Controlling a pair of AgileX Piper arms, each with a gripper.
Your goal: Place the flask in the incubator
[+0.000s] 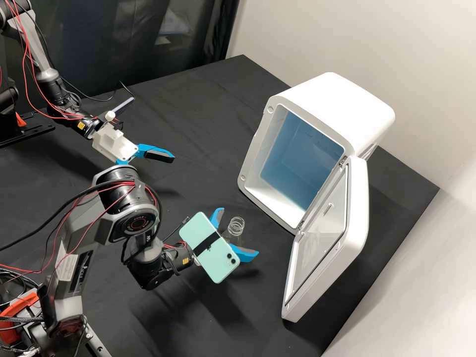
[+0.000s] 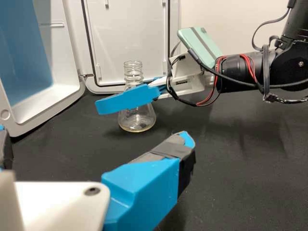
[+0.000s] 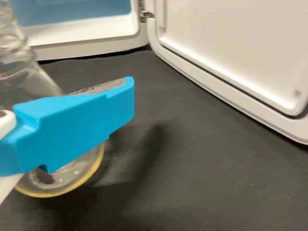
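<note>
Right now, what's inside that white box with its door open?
Only blue walls show inside the incubator; its white top hides the wall just beneath. The flask stands outside on the bench, between the right arm's open fingers.

No text, number or sign legible. Joint housing [image 1: 135, 223] of the right arm [image 1: 74, 238], well apart from the incubator [image 1: 347, 109]: ring of red print, too small to read. White sticker [image 1: 60, 260] on the arm link even farther from the incubator, and a yellow tag [image 1: 187, 258] at the wrist nearer to it: print unreadable.
</note>
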